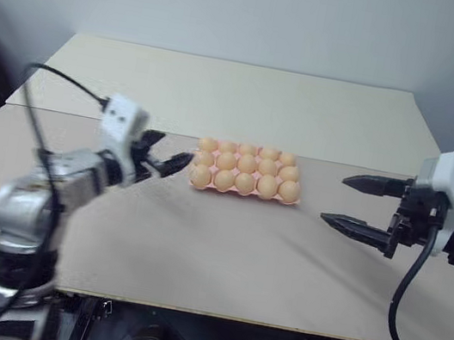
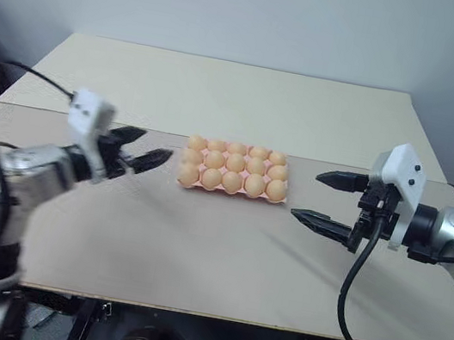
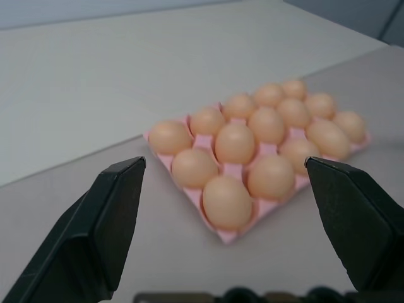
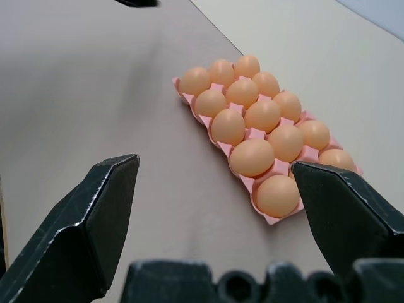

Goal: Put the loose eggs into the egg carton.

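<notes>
The eggs (image 3: 235, 142) have smooth shells with a soft satin sheen. The egg carton (image 3: 222, 232) looks like matt pink moulded pulp or plastic. The surface (image 1: 223, 248) is a matt beige board, smooth. Each end effector, left (image 1: 166, 158) and right (image 1: 352, 201), has black plastic fingers (image 4: 88, 221) with a dull, slightly glossy finish.

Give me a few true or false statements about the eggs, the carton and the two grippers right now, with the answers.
1. Every cup of the egg carton holds an egg. True.
2. The left gripper holds an egg. False: it is open and empty, beside the carton.
3. The right gripper is open. True.
4. A loose egg lies on the table near the carton. False: the eggs in view all sit in the carton.
</notes>
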Controlling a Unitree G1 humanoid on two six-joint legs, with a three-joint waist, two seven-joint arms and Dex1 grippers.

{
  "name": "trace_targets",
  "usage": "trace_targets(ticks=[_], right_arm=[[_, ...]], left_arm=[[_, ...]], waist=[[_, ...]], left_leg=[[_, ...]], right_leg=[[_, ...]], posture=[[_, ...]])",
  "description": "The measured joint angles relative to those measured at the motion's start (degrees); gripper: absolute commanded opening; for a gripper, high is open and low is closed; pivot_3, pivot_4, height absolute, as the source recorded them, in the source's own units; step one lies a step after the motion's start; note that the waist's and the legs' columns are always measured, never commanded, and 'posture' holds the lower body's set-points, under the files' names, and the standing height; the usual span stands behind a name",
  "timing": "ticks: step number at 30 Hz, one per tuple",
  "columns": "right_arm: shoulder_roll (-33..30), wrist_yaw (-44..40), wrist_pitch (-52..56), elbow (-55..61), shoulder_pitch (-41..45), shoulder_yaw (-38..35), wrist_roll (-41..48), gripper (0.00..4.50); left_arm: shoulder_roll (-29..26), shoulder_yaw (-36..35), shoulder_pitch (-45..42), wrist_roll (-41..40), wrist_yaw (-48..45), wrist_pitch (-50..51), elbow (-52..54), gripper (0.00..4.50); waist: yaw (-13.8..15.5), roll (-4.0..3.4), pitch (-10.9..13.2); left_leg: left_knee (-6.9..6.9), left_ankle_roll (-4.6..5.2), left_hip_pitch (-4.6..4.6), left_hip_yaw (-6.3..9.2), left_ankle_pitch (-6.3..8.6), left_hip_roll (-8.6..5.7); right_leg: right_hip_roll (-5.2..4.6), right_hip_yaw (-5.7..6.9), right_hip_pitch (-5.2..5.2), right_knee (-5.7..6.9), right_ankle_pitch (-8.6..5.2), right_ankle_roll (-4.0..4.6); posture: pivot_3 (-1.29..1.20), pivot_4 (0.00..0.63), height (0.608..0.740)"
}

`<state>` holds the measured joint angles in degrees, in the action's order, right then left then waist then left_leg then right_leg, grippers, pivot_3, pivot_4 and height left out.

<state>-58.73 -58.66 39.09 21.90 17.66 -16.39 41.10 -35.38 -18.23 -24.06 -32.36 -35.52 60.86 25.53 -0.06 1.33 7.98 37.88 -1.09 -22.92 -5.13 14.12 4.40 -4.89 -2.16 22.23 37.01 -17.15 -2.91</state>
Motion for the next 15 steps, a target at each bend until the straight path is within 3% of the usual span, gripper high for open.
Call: trace_targets(ticks=[10,15], right_arm=[[-2.33,-3.62,-3.15,-7.75,-0.34,-0.35,-4.33,4.5],[-3.66,-7.02,-6.3,-17.17,-0.43,-4.23,-5.65,4.5]], left_arm=[[-21.4,-15.31,17.07,-8.58,-19.93,-0.59,-3.28,4.4],[-28.37,-22.53,18.24,-10.44,-28.79,-3.89,-8.98,4.4]], waist=[[0.34,0.03,0.02],[0.49,0.01,0.01]], left_leg=[[-0.03,0.1,-0.06,-0.06,0.06,0.02],[-0.04,0.14,0.05,-0.16,0.09,0.01]], right_leg=[[-0.01,0.05,0.06,-0.08,-0.02,0.03],[-0.01,0.02,0.01,-0.06,-0.03,0.05]], posture=[[0.0,0.15,0.74],[0.0,0.15,0.74]])
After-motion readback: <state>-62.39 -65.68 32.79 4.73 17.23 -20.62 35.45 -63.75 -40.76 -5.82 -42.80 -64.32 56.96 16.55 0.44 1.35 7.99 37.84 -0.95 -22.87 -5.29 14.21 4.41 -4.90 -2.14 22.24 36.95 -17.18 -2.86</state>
